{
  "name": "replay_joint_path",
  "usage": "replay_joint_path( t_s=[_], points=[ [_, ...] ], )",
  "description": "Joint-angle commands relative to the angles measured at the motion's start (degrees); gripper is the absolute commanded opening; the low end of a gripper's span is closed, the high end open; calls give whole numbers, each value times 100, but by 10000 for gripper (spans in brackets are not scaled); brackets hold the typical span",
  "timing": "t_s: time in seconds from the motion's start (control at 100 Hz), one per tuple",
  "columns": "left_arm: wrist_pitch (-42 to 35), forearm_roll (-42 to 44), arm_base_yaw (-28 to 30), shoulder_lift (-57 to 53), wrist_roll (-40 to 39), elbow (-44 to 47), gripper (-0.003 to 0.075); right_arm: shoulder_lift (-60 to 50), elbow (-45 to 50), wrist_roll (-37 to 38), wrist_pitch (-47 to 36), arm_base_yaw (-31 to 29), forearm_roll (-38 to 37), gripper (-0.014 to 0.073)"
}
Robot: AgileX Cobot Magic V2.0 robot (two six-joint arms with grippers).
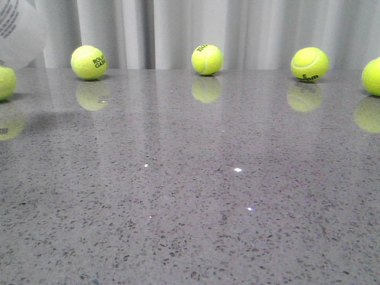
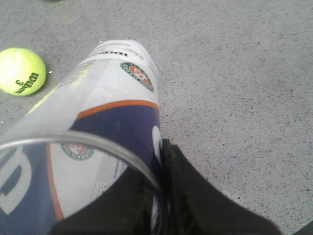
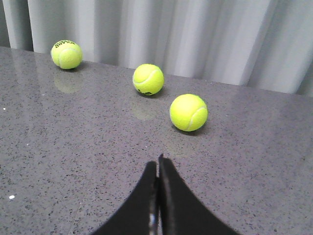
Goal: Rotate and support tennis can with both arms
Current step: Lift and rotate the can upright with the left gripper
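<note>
Five tennis balls [image 1: 88, 62] lined up along the back of the grey table [image 1: 190, 208]. Left gripper [image 2: 159, 196] clamped on the silver rim of the tennis can [image 2: 117, 103], held tilted above the tabletop near one ball. Right gripper [image 3: 157, 164] pinched together on nothing, hovering well above the table.

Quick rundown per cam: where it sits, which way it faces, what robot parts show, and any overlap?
Front view: low, facing forward over the table to the curtain; tennis balls in a row; no arm visible.
Left wrist view: on the left arm, looking down; left gripper clamps the tennis can rim.
Right wrist view: on the right arm, facing the curtain; right gripper shut, empty.
Shared: front and right wrist views both show balls before the curtain.
</note>
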Motion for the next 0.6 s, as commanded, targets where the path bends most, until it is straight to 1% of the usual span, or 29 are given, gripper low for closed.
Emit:
replay_joint_path(
  t_s=[0.0,0.31,0.42,0.47,0.59],
  points=[
    [36,-91,16,-39,-107,-91,-21,27,-159,-3,-452,-35,4,-66],
    [36,-68,16,-39,-107,440,-20,27,-159,-3,-452,-35,4,-66],
    [36,133,16,-39,-107,498,-15,27,-159,-3,-452,-35,4,-66],
    [36,156,16,-39,-107,498,6,27,-159,-3,-452,-35,4,-66],
    [36,136,16,-18,-107,503,123,27,-159,-3,-452,-35,4,-66]
  ],
)
